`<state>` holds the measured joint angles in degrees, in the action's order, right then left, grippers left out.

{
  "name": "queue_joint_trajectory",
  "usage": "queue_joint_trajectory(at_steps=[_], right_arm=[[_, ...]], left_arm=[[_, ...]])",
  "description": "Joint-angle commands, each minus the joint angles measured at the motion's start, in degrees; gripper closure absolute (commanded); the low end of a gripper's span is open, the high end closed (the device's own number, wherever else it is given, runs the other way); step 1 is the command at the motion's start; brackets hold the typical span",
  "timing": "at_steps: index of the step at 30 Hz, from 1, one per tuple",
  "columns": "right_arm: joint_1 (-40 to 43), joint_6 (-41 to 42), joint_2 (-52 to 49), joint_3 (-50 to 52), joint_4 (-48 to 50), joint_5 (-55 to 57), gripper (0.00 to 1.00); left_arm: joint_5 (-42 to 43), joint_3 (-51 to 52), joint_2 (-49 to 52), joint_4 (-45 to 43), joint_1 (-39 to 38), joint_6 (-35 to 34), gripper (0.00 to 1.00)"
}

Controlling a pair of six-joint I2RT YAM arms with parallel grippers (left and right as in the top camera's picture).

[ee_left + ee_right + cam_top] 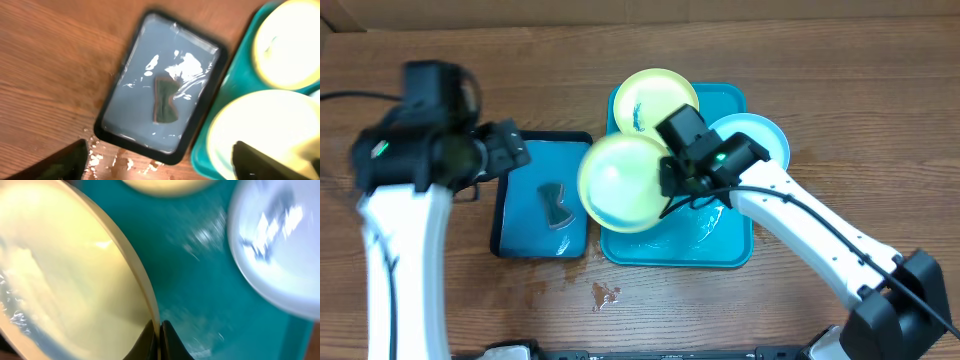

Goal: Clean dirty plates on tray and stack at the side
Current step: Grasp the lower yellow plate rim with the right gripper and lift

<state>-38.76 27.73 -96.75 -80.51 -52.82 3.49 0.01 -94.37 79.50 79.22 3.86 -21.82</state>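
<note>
We see the turquoise tray [725, 245] near the middle of the desk [840, 70], a little toward the right edge. The right gripper [672, 178] is closed on the right rim of the near yellow-green plate [620, 182]. In the right wrist view its two fingers [170, 342] pinch this rim between them. This plate reaches over the left rim of the turquoise tray, and its left part also covers the right border of the small blue tray [515, 215]. Its pale centre looks wet, with small drops. We cannot tell for sure if it touches the tray floor under it.

The far yellow-green plate [660, 95] lies at the tray's left corner toward the far edge of the desk, partly over the rim. It carries a dark blue-green smear [638, 115]. The light blue plate [760, 135] rests at the right side of the tray, just beside the right gripper, with its edge over the tray's right rim.

The left gripper [160, 149] hangs by the far left corner of the small blue tray, toward the left edge of the desk, with its fingers spread wide apart. Inside this tray lies a dark pad [555, 205], and the floor around it shines as if wet. A small puddle [605, 293] sits on the desk toward the near edge.
</note>
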Motion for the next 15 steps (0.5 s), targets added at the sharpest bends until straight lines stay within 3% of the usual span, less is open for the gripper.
queue_joint_trajectory(at_steps=[1, 9, 15], right_arm=[[-4.35, -1.46, 1.81, -3.80, 3.54, 6.86, 0.96], [-14.53, -2.71, -3.19, -3.78, 17.09, 25.55, 0.96], [-19.63, -2.73, -5.07, -3.78, 23.28, 39.39, 0.96]], left_arm=[[2.80, -2.86, -6.91, 0.50, 1.64, 0.46, 0.00], [2.78, -3.10, -18.62, 0.52, 1.64, 1.27, 0.00], [2.75, -3.10, -21.59, 1.01, 1.64, 1.27, 0.00]])
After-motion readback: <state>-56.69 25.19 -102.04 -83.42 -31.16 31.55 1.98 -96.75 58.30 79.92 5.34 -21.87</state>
